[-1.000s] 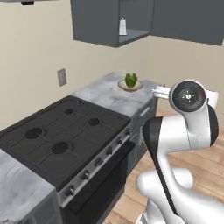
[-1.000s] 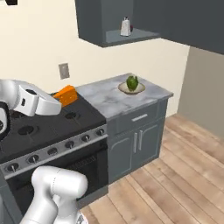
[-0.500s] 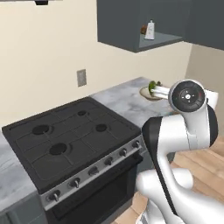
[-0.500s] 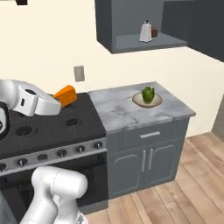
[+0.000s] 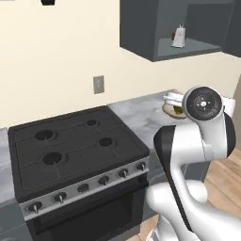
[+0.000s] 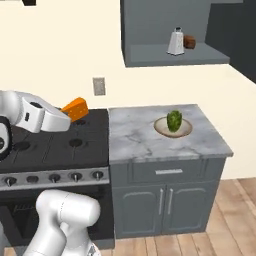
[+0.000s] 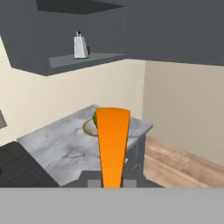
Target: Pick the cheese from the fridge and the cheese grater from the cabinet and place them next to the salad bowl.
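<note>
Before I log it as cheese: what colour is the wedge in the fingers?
Orange. The wedge shows best in the hand view.

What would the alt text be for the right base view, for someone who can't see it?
A white robot arm holds an orange cheese wedge in its shut jaws above a black stove. To the right, a salad bowl sits on a grey marble counter, and a cheese grater stands in the open wall cabinet above.
</note>
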Motion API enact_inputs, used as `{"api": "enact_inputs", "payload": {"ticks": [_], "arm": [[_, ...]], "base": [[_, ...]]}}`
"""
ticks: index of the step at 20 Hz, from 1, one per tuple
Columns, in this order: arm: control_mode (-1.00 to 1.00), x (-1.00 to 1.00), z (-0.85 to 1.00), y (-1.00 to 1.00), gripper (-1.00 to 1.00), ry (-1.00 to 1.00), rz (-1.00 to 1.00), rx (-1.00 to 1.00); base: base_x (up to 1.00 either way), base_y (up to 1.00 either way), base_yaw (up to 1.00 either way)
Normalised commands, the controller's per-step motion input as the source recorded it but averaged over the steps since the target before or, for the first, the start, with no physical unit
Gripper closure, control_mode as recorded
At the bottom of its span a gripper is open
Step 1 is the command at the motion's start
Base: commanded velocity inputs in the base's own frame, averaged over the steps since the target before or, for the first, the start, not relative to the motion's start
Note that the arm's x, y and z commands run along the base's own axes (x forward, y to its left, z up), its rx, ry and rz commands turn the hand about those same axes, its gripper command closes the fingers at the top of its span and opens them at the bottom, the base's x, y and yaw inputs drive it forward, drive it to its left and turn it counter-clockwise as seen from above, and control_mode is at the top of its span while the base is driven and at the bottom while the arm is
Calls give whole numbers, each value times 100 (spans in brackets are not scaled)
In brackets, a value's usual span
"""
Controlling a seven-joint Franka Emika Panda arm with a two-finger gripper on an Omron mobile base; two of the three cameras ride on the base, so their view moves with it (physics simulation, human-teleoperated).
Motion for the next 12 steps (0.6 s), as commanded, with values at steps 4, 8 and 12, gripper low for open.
{"api": "enact_inputs", "payload": {"ticks": [4,8,12], "arm": [[100,0,0,0,100,0,0,0],[100,0,0,0,100,0,0,0],[100,0,0,0,100,0,0,0]], "base": [[38,-47,41],[42,-52,40],[52,-53,35]]}}
